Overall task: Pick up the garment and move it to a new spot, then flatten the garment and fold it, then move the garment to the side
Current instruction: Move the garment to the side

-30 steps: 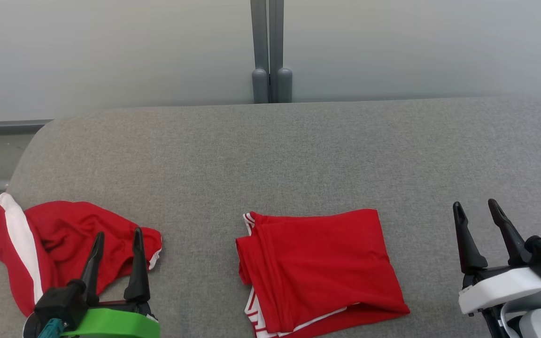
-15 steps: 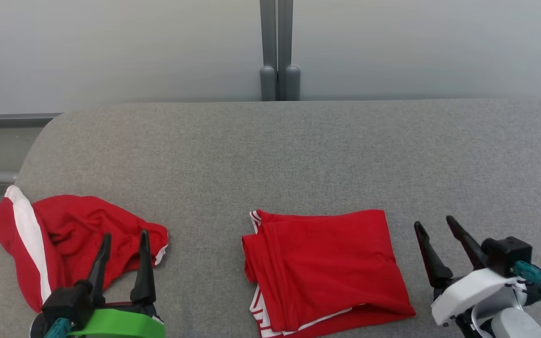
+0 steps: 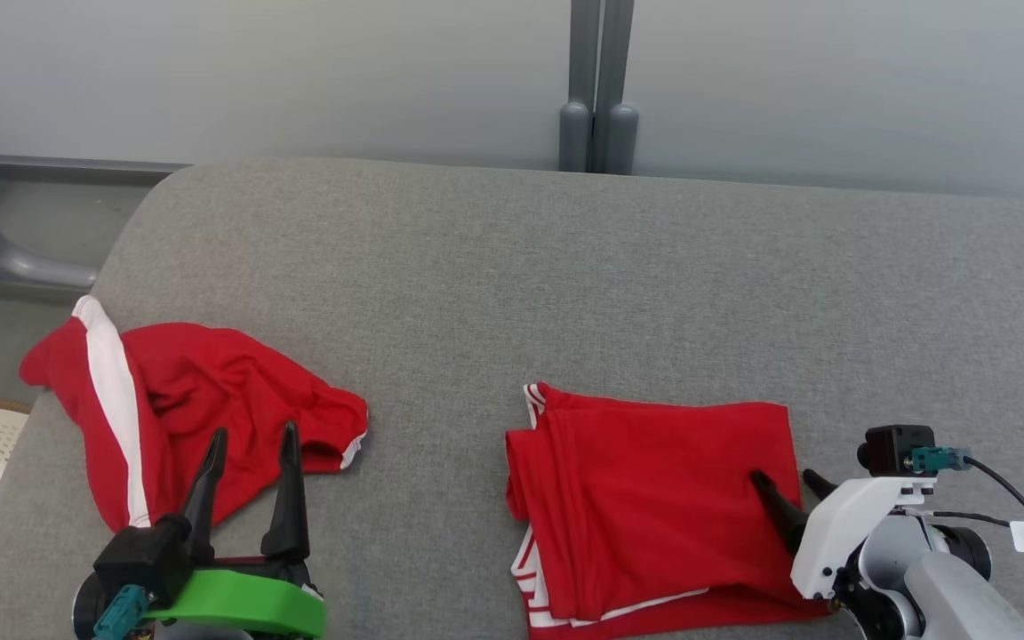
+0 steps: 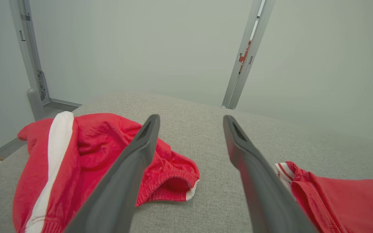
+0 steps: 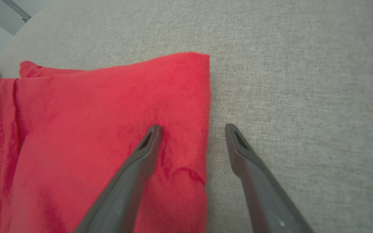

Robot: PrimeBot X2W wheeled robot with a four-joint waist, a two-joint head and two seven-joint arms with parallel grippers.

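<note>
I have my right claw [image 3: 783, 480] at the right-hand edge of the folded red garment [image 3: 654, 498], its two fingers spread apart and gripping nothing. That edge is what the next move turns on. In the right wrist view it runs straight ahead between the fingers, so the left finger is over cloth and the right finger is over the bare grey padded surface [image 3: 512, 267]. The rest of the folded stack spreads out to the left of this claw, with its white-striped hem on the far left side. I cannot tell whether the left fingertip is already pressing on the fabric.

My left claw [image 3: 254, 433] also has its fingers wide apart and is empty. A second, crumpled red garment [image 3: 210, 391] lies just ahead of it and to its left, well apart from the folded one.

The fold looks done, so I judge that shifting the stack aside is what remains. The right claw is plainly the nearer one. Closing along this edge should catch every layer if I go low enough.
</note>
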